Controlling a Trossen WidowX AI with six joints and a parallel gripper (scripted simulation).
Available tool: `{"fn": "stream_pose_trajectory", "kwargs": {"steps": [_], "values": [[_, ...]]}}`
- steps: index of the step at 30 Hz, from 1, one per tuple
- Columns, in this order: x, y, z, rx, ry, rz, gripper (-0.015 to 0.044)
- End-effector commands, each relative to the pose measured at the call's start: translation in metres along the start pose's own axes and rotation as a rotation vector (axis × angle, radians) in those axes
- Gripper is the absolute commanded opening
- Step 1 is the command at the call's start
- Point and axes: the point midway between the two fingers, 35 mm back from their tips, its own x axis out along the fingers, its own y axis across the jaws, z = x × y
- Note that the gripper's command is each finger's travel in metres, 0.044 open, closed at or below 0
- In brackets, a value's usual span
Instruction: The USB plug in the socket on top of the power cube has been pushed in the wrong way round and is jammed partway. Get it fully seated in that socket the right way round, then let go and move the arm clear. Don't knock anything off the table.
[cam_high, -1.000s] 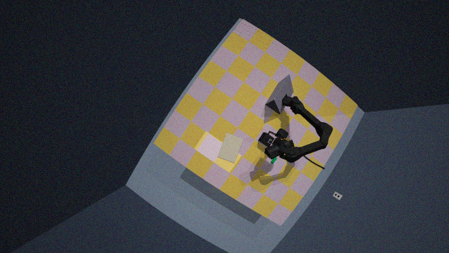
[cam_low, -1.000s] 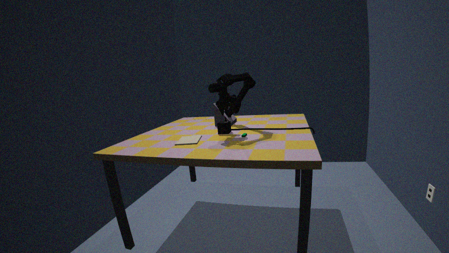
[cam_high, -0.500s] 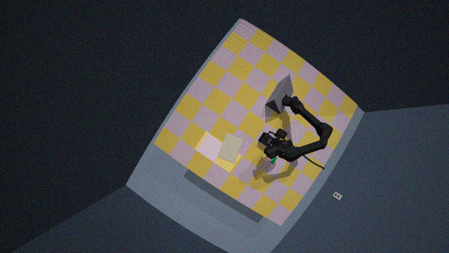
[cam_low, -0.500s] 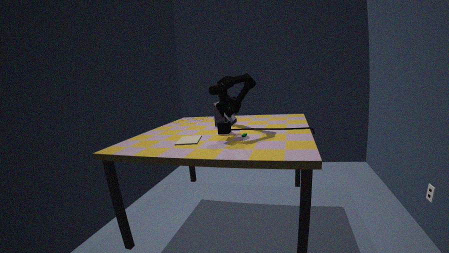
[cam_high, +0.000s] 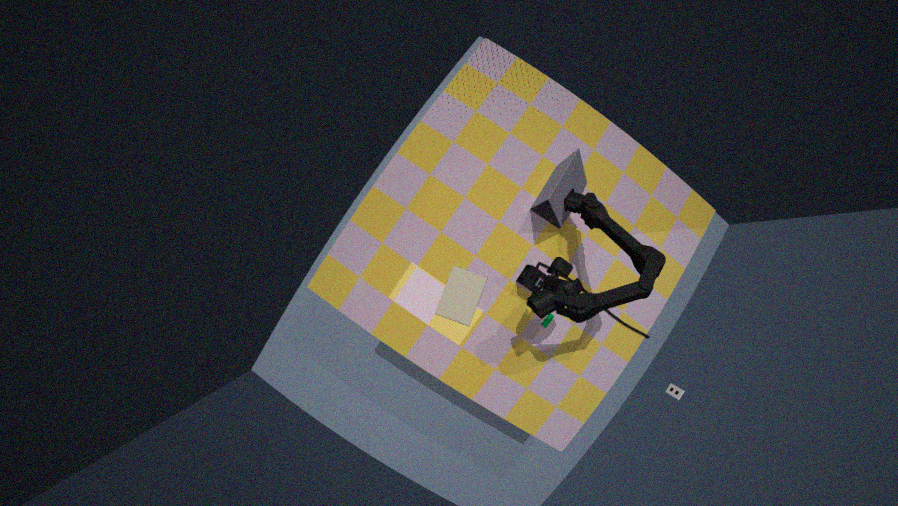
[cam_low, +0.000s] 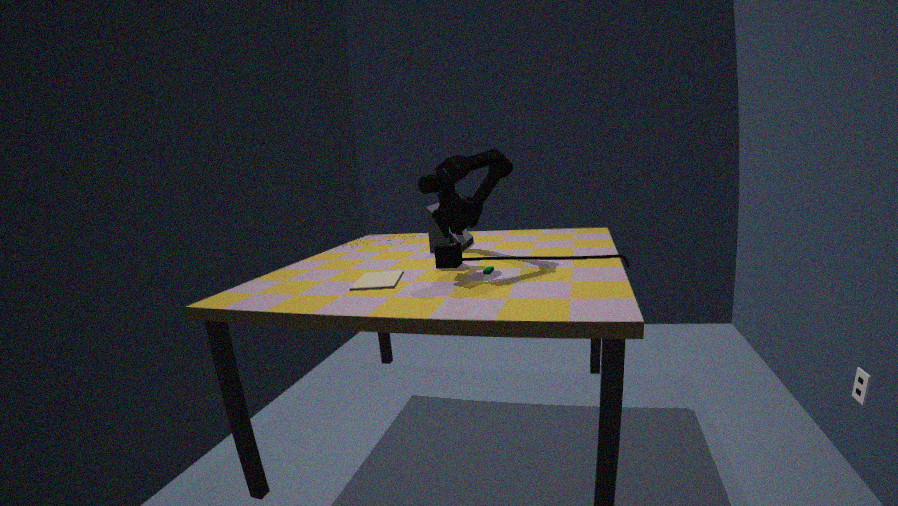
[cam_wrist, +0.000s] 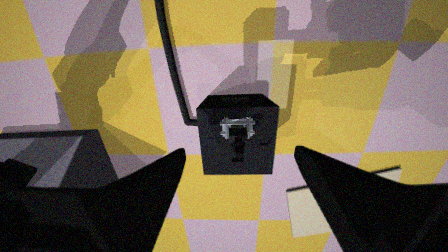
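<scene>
The black power cube (cam_high: 528, 277) (cam_low: 448, 255) (cam_wrist: 214, 155) stands on the checkered table (cam_high: 439, 157) (cam_low: 534, 308) (cam_wrist: 215, 200). In the wrist view a pale metallic bracket shape (cam_wrist: 246, 121) surrounds a dark piece on the cube's top, where the socket and plug are. The plug is too dark to make out well; its depth and which way round it is cannot be told. My gripper (cam_wrist: 239, 152) is open and empty. In the wrist view its fingertips lie left and right of the cube, with gaps on both sides. The exterior view shows the hand above the cube.
A black cable (cam_high: 630, 325) (cam_low: 546, 257) (cam_wrist: 170, 65) runs from the cube's side to the table edge. A small green block (cam_high: 547, 320) (cam_low: 488, 270) lies near the cube. A pale flat panel (cam_high: 461, 295) (cam_low: 377, 280) (cam_wrist: 306, 212) lies beyond it. A grey wedge (cam_high: 568, 179) stands by the arm's base.
</scene>
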Motion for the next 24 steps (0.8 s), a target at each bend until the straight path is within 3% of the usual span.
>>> {"fn": "stream_pose_trajectory", "kwargs": {"steps": [1, 14, 24], "values": [[-0.0002, -0.0001, 0.0000, -0.001, 0.000, 0.000, 0.0361], [-0.0002, -0.0001, 0.0000, -0.001, 0.000, 0.000, 0.0020], [-0.0002, -0.0001, 0.0000, -0.001, 0.000, 0.000, 0.0000]]}}
